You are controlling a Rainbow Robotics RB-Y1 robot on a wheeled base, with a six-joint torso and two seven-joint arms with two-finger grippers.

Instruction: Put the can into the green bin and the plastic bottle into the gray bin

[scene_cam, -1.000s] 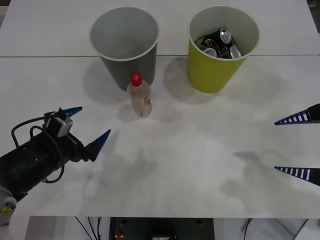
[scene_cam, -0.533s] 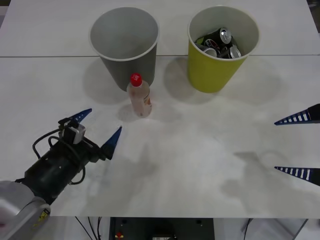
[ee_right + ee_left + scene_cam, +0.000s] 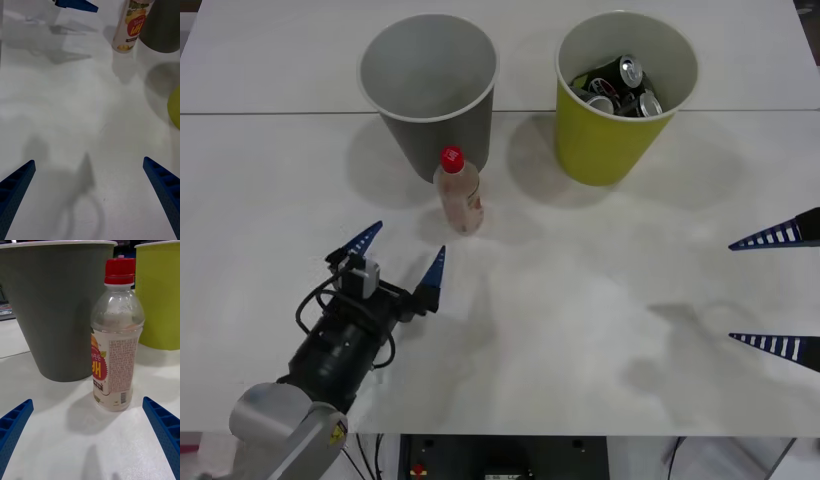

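The plastic bottle (image 3: pixel 461 192) stands upright on the white table (image 3: pixel 580 300), just in front of the gray bin (image 3: pixel 430 95); its red cap and orange-pink label show close in the left wrist view (image 3: pixel 116 337). My left gripper (image 3: pixel 400 255) is open, low over the table, a short way in front of the bottle and pointing at it. The green bin (image 3: pixel 625 95) at the back right holds several cans (image 3: pixel 620 85). My right gripper (image 3: pixel 778 292) stands open at the right edge, far from the bottle (image 3: pixel 131 26).
The gray bin (image 3: pixel 52 307) and green bin (image 3: pixel 159 292) stand side by side behind the bottle. A table seam runs across behind the bins' bases. Bare tabletop lies between the two grippers.
My left gripper has moved to the right and down, toward the bottle, staying open. The right arm, bottle and bins have not moved.
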